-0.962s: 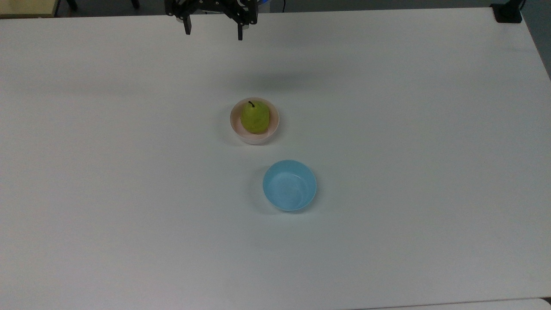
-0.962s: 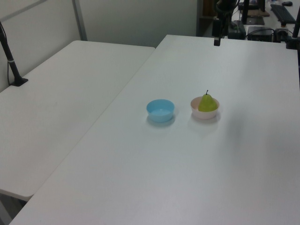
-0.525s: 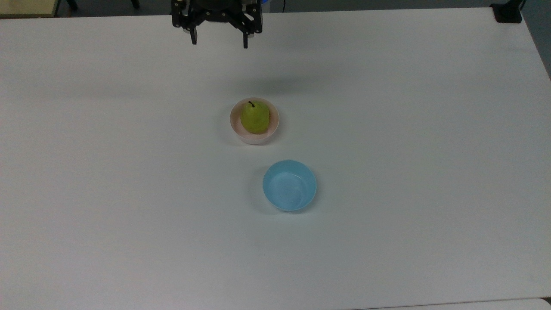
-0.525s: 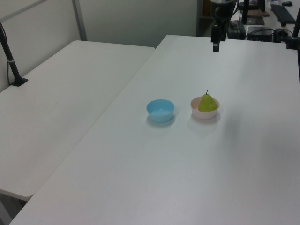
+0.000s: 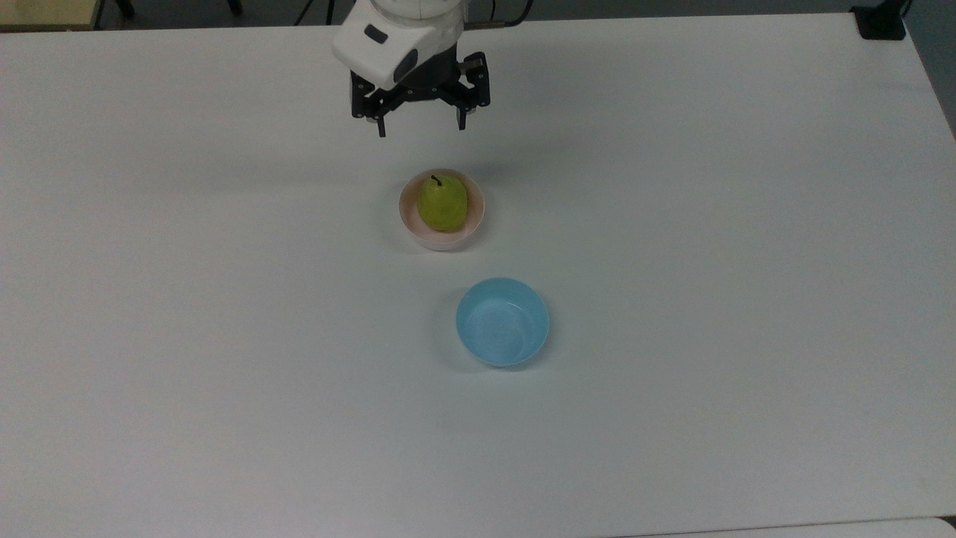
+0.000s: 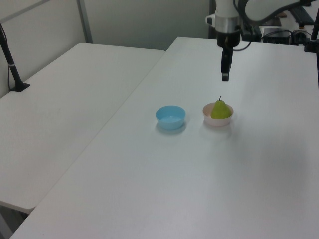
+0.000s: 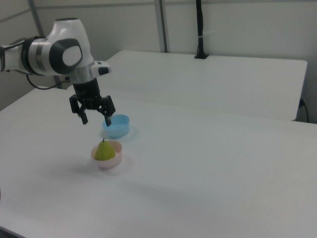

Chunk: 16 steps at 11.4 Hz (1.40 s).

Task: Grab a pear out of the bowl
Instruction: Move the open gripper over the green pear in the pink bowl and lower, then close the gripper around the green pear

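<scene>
With jaws apart above the pink bowl [image 5: 441,233], the gripper [image 5: 422,128] risks nudging the bowl's rim or knocking the pear [image 5: 442,205] sideways if it descends off-centre.

— What is found around the pink bowl [image 5: 441,233]?
— Bare white table [image 5: 224,314] is seen on every side; in the top view, the light blue bowl [image 5: 502,322] sits at about 5 o'clock, apart from it.
— Is the way down blocked?
— Open air is seen above the pear [image 5: 442,204], whose stem points up. The spread gripper [image 5: 420,128] hangs at 12 o'clock, above the table
</scene>
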Each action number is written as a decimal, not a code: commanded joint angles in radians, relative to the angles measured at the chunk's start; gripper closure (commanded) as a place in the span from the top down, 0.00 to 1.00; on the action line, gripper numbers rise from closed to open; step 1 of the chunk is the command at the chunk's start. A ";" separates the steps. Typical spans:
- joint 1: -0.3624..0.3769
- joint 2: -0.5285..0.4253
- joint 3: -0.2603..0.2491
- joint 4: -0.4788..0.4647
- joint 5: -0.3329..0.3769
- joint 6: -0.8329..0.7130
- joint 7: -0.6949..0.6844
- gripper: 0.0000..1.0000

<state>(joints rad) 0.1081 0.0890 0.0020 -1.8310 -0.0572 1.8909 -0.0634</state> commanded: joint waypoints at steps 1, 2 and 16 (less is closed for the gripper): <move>0.025 0.039 -0.007 -0.070 0.004 0.086 -0.049 1.00; 0.042 0.070 -0.007 -0.070 0.002 0.105 -0.047 0.98; 0.044 0.216 -0.008 -0.068 -0.046 0.232 -0.036 0.57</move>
<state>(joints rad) 0.1459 0.3058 -0.0009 -1.8888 -0.0918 2.0987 -0.0908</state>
